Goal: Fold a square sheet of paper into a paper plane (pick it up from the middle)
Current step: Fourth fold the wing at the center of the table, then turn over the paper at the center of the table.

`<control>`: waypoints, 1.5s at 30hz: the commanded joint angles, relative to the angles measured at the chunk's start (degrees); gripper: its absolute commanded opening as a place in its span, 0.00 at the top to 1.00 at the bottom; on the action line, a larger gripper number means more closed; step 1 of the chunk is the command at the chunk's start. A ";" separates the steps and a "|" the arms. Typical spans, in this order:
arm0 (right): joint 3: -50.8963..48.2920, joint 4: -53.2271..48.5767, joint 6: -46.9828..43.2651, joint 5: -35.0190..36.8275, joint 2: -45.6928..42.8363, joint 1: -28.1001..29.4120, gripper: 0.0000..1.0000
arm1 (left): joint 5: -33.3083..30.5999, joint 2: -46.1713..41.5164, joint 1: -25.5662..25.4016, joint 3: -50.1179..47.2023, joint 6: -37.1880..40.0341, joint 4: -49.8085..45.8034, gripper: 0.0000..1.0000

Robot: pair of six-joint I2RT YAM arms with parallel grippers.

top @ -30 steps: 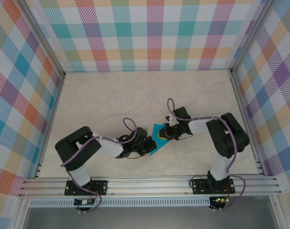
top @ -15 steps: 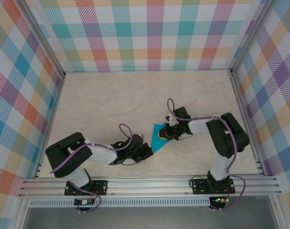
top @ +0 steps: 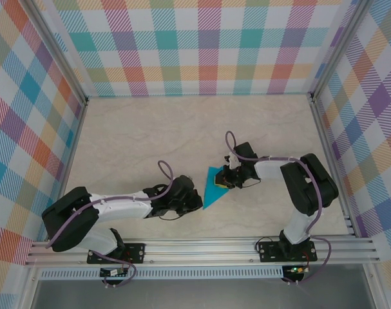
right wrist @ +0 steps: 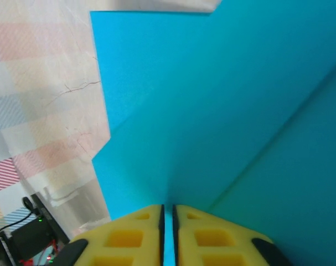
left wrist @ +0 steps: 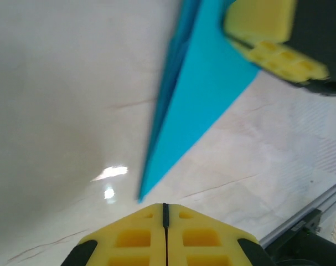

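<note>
1. Top external view: the sheet of paper [top: 213, 188] lies on the pale marbled surface [top: 150, 135], near the front and a little right of centre. It is folded into a teal triangle whose sharp tip points toward the near rail [top: 201, 248].
2. In the same view, the left arm lies low along the front. The left gripper [top: 196, 201] sits just beside the paper's pointed end, on its left. The right gripper [top: 227, 182] sits at the paper's right edge, over the paper.
3. Checked walls [top: 208, 45] enclose the surface on three sides.
4. Left wrist view: the left gripper [left wrist: 165, 213] has its yellow fingers pressed together, with only a dark seam between them and nothing held.
5. In this view the sheet of paper [left wrist: 195, 94] runs up and away. Its narrow tip lies just ahead of the fingertips and apart from them, on the surface [left wrist: 57, 83].
6. One of the right gripper's yellow fingers [left wrist: 262, 22] rests at the far, wider end of the paper.
7. Right wrist view: the right gripper [right wrist: 168, 213] is narrowed to a thin slit, and teal paper shows in that slit, but it is opening, not pinching the sheet.
8. The sheet of paper [right wrist: 228, 100] spreads ahead with a diagonal crease at the right. The surface [right wrist: 46, 100] is at the left.
</note>
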 commanded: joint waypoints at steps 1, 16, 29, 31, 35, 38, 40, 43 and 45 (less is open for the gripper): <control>2.37 -7.55 -0.99 4.73 -6.36 -0.49 0.78 | -3.89 0.61 1.89 5.52 6.54 -7.83 0.94; -7.75 -9.05 4.43 4.27 -15.45 -3.14 0.56 | -4.99 15.31 3.69 17.52 14.13 -13.45 1.00; -8.71 -2.80 6.33 1.47 -10.04 -3.09 0.57 | -4.18 19.15 4.19 19.38 17.00 -14.24 1.00; -8.69 -2.11 6.42 1.06 -9.53 -3.10 0.59 | -3.68 19.81 4.12 19.57 17.02 -14.11 1.00; -8.78 -0.68 6.90 0.60 -8.50 -3.10 0.59 | -2.92 20.99 4.13 19.58 16.82 -13.89 1.00; -8.92 -0.76 7.29 1.44 -8.19 -3.15 0.59 | -2.65 21.46 4.14 19.56 16.86 -13.97 1.00; -8.86 -0.68 7.47 1.49 -7.99 -3.15 0.59 | -2.62 21.57 4.12 19.60 16.89 -14.28 1.00; -8.79 0.44 7.79 0.23 -7.24 -3.15 0.59 | -2.71 21.74 4.12 19.54 16.81 -14.62 1.00; -9.31 3.20 8.96 -1.87 -6.91 -3.15 0.59 | -2.70 21.83 4.13 19.65 16.80 -14.93 1.00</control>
